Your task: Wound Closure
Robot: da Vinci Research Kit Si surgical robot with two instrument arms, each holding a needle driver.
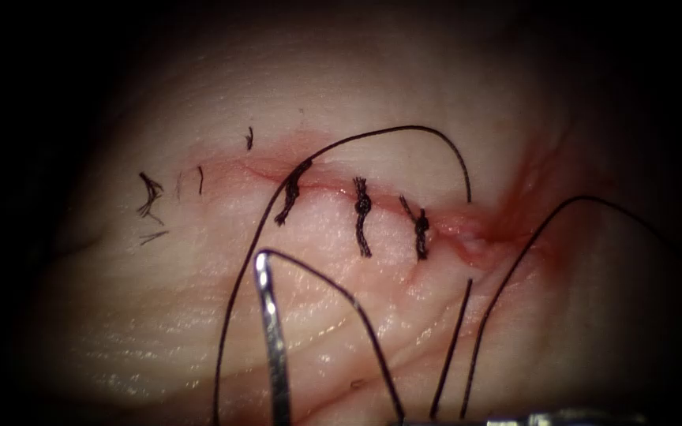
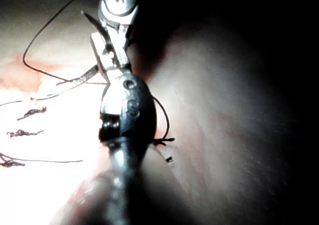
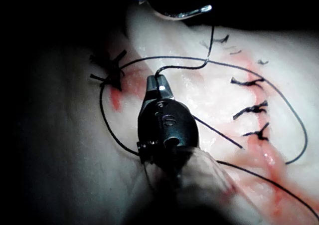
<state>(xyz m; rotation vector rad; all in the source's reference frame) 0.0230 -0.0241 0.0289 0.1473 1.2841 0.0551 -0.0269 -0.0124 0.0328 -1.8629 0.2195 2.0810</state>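
The tissue (image 1: 341,102) bears a horizontal cut (image 1: 467,229) with three dark stitches (image 1: 362,214) across it. The needle (image 1: 271,331) stands above the tissue in front of the cut, below the leftmost stitch. Its upper end carries the thread (image 1: 404,128), which arcs over the stitches in long loops. In the left wrist view my left tool (image 2: 110,53) has its jaws shut on the needle (image 2: 79,78). In the right wrist view my right tool (image 3: 157,83) is shut on the thread (image 3: 182,68), beside the stitches (image 3: 251,108).
Cut ends of thread (image 1: 150,199) lie on the tissue left of the stitches. Red fluid (image 1: 515,213) stains the right end of the cut. A metal tool part (image 1: 562,416) sits at the lower right edge. Thread loops (image 1: 507,284) cross the near tissue.
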